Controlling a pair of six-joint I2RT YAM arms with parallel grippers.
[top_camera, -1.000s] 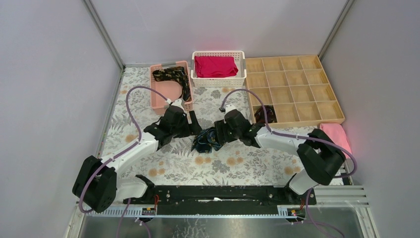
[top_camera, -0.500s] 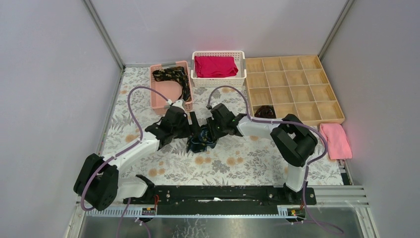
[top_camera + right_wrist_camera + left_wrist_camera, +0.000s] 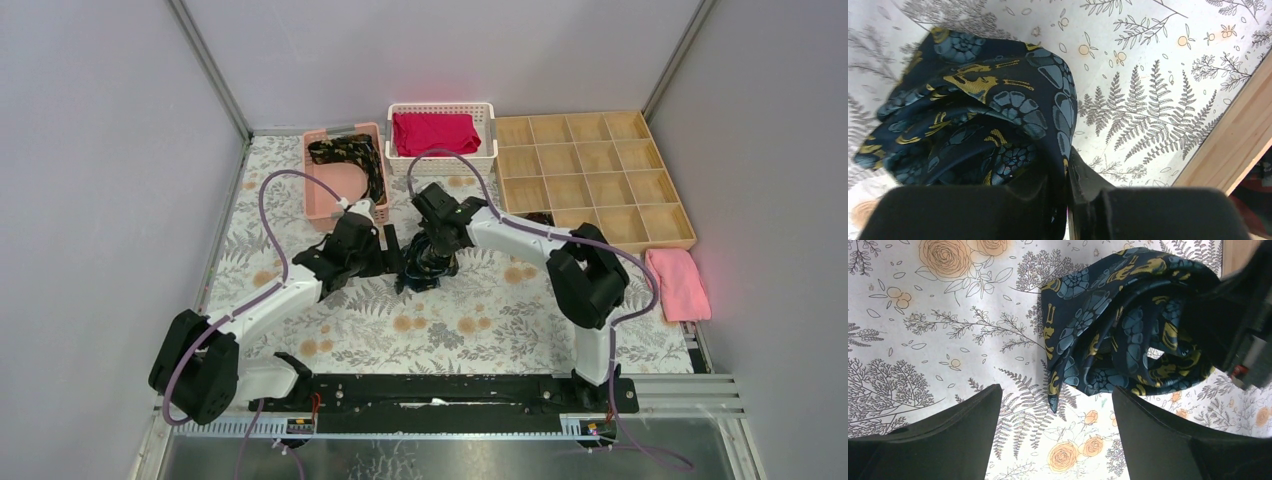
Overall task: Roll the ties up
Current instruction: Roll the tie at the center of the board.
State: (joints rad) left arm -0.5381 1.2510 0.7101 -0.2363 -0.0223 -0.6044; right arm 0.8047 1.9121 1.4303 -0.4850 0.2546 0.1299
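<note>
The dark fabric necktie with a blue-teal and gold floral pattern is lying as a loose, uneven bundle on the floral-printed tablecloth, near the middle of the table. The right gripper is pinching a fold at the edge of this bundle, with its fingers drawn together and only cloth between them. In the right wrist view the fabric is covering the fingertips. The left gripper is gripping nothing; its jaws are standing wide apart and the bundle is lying just ahead of its fingers. In the top view the two wrists are masking most of the bundle, so its outline there is hard to make out. A second dark necktie with a gold-brown pattern is lying curved inside the pink plastic basket. The right arm is crossing the near edge of the wooden compartment tray and hiding part of it
</note>
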